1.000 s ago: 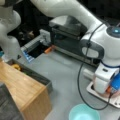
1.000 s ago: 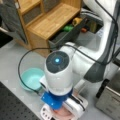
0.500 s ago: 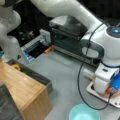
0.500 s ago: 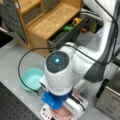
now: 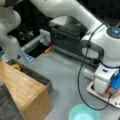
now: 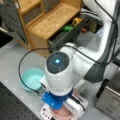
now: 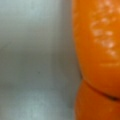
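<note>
Arm's end hangs over a white tray on the grey desk. The wrist view is filled by an orange object (image 7: 97, 50) against a grey background. The gripper does not show (fingers' state: cannot tell). Judged step: close approach; a grasp calls for centring.

We see a teal bowl (image 5: 84, 113) (image 6: 32, 78) standing on the grey desk (image 5: 67, 72) (image 6: 15, 61), near the bottom of one front view and at the left of the other. A wooden cabinet (image 5: 23, 92) (image 6: 48, 21) stands on the desk too. A black machine (image 5: 71, 40) sits at the back in a front view, and a blue-and-white card (image 5: 27, 55) lies near its left end.
</note>
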Robot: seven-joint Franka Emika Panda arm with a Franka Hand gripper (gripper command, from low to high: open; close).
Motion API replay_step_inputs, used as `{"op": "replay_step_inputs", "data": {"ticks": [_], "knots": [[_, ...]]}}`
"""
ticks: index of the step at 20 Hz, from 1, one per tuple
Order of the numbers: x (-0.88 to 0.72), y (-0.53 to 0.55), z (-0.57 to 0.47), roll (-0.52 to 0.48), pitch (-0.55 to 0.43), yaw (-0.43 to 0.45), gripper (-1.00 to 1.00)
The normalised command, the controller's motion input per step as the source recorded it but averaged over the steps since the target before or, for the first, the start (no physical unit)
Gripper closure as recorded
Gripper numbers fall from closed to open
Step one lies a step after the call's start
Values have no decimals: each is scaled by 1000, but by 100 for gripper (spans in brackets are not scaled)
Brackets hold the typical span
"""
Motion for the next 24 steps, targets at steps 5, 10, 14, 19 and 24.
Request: {"op": "replay_step_inputs", "data": {"ticks": [5,10,14,19,24], "knots": [[61,-71,-12,35,-1,61,-100],[22,-68,75,21,19,40,-100],[-39,-65,96,26,24,35,-100],[-83,-68,95,35,43,35,-100],[-130,-180,88,42,49,67,-100]]}}
